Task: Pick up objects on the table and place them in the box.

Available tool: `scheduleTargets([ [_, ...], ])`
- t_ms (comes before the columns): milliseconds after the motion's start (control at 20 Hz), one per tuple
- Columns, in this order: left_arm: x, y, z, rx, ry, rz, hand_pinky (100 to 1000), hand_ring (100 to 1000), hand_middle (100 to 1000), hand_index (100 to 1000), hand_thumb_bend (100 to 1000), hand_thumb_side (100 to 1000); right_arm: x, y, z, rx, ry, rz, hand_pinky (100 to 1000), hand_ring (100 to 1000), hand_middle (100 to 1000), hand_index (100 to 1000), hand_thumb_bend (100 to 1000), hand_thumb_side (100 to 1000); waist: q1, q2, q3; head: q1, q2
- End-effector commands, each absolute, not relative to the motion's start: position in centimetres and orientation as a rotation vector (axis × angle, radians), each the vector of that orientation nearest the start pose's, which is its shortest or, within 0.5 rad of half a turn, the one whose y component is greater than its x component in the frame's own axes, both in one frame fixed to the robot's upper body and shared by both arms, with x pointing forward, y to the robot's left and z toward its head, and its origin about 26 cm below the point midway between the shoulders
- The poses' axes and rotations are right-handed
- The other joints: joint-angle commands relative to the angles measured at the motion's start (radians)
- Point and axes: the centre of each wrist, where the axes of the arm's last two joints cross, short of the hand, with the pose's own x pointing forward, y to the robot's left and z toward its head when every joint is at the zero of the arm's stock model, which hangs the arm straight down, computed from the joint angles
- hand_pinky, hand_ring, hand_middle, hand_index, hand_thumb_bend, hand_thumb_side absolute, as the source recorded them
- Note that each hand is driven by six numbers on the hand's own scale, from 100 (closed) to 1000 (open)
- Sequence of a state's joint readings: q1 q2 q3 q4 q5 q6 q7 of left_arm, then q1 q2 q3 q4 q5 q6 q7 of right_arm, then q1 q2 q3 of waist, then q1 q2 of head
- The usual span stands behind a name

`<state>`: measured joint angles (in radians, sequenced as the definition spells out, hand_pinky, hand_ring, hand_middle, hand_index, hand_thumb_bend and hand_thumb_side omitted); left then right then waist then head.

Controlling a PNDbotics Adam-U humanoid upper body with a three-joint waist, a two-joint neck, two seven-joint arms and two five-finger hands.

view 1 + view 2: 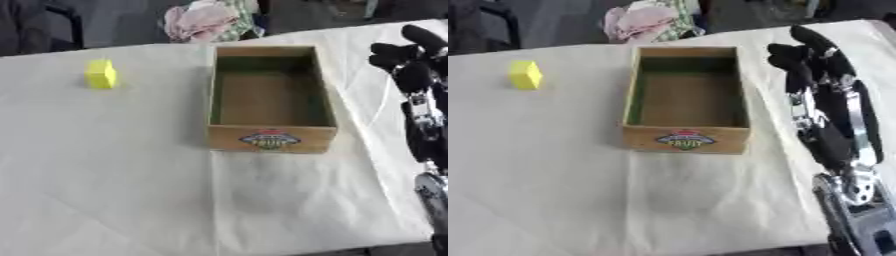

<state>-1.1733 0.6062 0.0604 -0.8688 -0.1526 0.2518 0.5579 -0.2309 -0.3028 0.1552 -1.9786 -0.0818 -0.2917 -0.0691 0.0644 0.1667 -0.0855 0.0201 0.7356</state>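
Right eye view shows the right hand (820, 100) raised at the near right of the worktop (553, 190), its fingers (785, 52) bent over at the tips and holding nothing; no left hand shows in either view. Just to the left of those fingers, apart from them, stands one wooden box (686, 137), open at the top, with a green inner lining, a fruit label on its near wall and nothing visible inside. Well beyond the box, far to the left of the fingers and a little farther back, sits one small yellow block (101, 74), alone on the pale cloth and clear of everything else. It looks rigid, light and flat-sided, so it should not deform or break when squeezed; its smooth faces could slip, so the safest hold is probably across two opposite side faces near the middle, thumb on one and fingers on the other, taken from above. Being so far from the right hand, it may be easier for the left arm to reach. Beyond the worktop's far edge lies one heap of pink and patterned cloth (645, 20).
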Motion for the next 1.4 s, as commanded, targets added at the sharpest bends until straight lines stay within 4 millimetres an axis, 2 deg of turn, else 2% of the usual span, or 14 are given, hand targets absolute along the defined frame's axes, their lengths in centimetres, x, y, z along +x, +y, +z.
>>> scheduleTargets([
  [50,48.7,36.9,31.4,1.183,-1.645,0.157,500,598,613,837,410,746,29.0,-22.7,17.1,0.121,-2.467,0.369,829,815,607,870,100,529,0.001,-0.02,-0.002,0.006,0.009],
  [200,49.4,37.2,29.2,1.279,-1.491,-0.019,548,619,640,843,428,754,29.0,-22.7,17.1,0.124,-2.468,0.372,829,815,607,870,100,529,0.004,-0.02,-0.006,0.008,0.008],
  [350,49.7,37.0,26.7,1.417,-1.311,-0.307,623,658,686,846,441,766,29.1,-22.7,17.2,0.127,-2.471,0.373,829,816,607,870,100,529,0.006,-0.015,-0.014,0.011,0.001],
  [450,49.9,36.5,26.0,1.474,-1.209,-0.475,663,683,712,850,460,756,29.1,-22.6,17.3,0.129,-2.475,0.373,829,816,607,871,100,529,0.006,-0.009,-0.019,0.014,-0.002],
  [650,49.9,35.5,26.4,1.56,-1.08,-0.722,726,722,750,850,541,729,29.2,-22.5,17.4,0.13,-2.481,0.371,829,817,606,871,100,528,0.005,0.006,-0.028,0.023,-0.006],
  [900,49.6,34.8,27.3,1.596,-0.972,-0.907,770,767,795,868,624,682,29.2,-22.3,17.4,0.125,-2.485,0.368,831,818,605,871,100,528,0.003,0.03,-0.034,0.025,-0.014],
  [1100,49.4,34.7,27.9,1.562,-0.96,-0.971,775,776,802,874,574,572,29.2,-22.0,17.3,0.121,-2.488,0.369,832,820,604,871,100,528,-0.002,0.051,-0.042,0.026,-0.02],
  [1150,49.3,34.6,28.1,1.551,-0.967,-0.981,771,773,799,877,541,512,29.2,-22.0,17.3,0.119,-2.489,0.368,832,820,603,871,100,529,-0.004,0.057,-0.044,0.028,-0.022],
  [1200,49.3,34.6,28.2,1.541,-0.975,-0.989,770,772,799,878,537,496,29.2,-21.9,17.3,0.116,-2.489,0.368,833,821,603,871,100,501,-0.005,0.063,-0.045,0.029,-0.023],
  [1250,49.2,34.6,28.2,1.529,-0.984,-0.997,767,767,794,880,505,453,29.1,-21.9,17.2,0.115,-2.49,0.368,833,821,602,871,100,529,-0.006,0.068,-0.045,0.032,-0.025],
  [1300,49.2,34.6,28.3,1.515,-0.995,-1.001,765,764,794,881,501,448,29.1,-21.8,17.2,0.114,-2.491,0.369,833,822,602,871,100,503,-0.008,0.073,-0.046,0.036,-0.027],
  [1400,49.1,34.6,28.2,1.48,-1.007,-1.014,768,767,793,883,460,403,29.1,-21.7,17.2,0.112,-2.493,0.371,833,822,602,871,100,529,-0.01,0.083,-0.046,0.046,-0.035],
])
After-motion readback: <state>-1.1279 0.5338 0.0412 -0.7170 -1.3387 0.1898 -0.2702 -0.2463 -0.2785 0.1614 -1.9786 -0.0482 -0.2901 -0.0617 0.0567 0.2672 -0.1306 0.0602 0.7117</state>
